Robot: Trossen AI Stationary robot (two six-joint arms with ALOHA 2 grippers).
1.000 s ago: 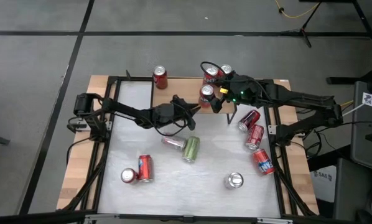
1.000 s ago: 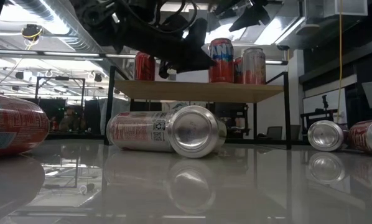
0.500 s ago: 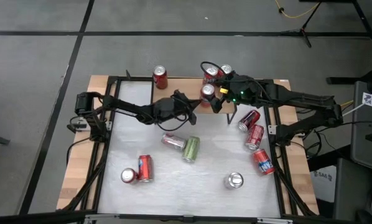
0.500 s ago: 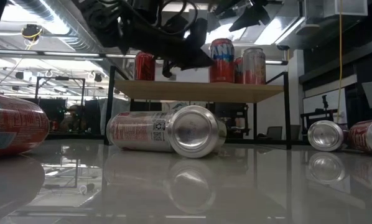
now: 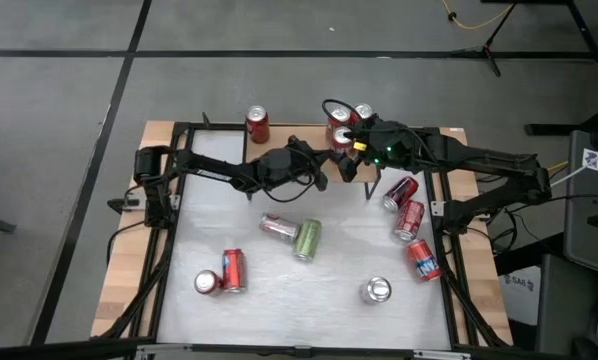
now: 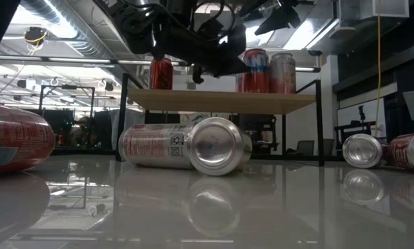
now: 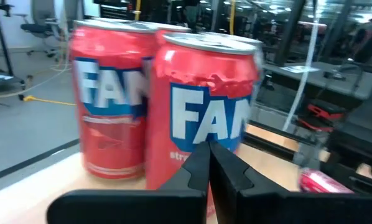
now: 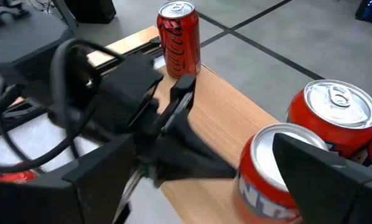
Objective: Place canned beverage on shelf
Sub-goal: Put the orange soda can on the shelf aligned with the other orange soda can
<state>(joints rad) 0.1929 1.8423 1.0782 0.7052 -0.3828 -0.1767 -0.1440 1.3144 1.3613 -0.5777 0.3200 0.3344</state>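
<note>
The shelf [image 5: 294, 133] [image 6: 221, 101] stands at the table's far edge with several upright red cans on its plank. One red can [image 5: 339, 137] [image 7: 211, 106] [image 8: 270, 171] stands near the plank's near edge, beside two others [image 5: 337, 119] [image 5: 363, 112]. My left gripper [image 5: 326, 163] [image 7: 208, 149] is shut, with its tips at this can's side. My right gripper [image 5: 359, 172] [image 8: 204, 146] is open just right of and above the same can. I cannot tell whether it touches the can. Another red can [image 5: 257, 124] stands at the shelf's left. My left gripper presses its shut fingertips [image 8: 226, 168] against the lower side wall of the red can [image 7: 206, 134], coming level from the table's left and near side. The can stands upright on the shelf plank, close beside a neighbouring can [image 7: 108, 106].
On the white table [image 5: 339, 255] several cans lie or stand: a silver-red one [image 5: 277, 227] and a green one [image 5: 307, 238] in the middle, two at the near left [image 5: 224, 274], one at the near right [image 5: 377, 290], three along the right edge [image 5: 411, 218].
My left gripper, now shut, has moved right and toward the far edge to the shelf. The front red can has slid farther onto the plank, closer to the two cans behind it, and has stayed upright.
</note>
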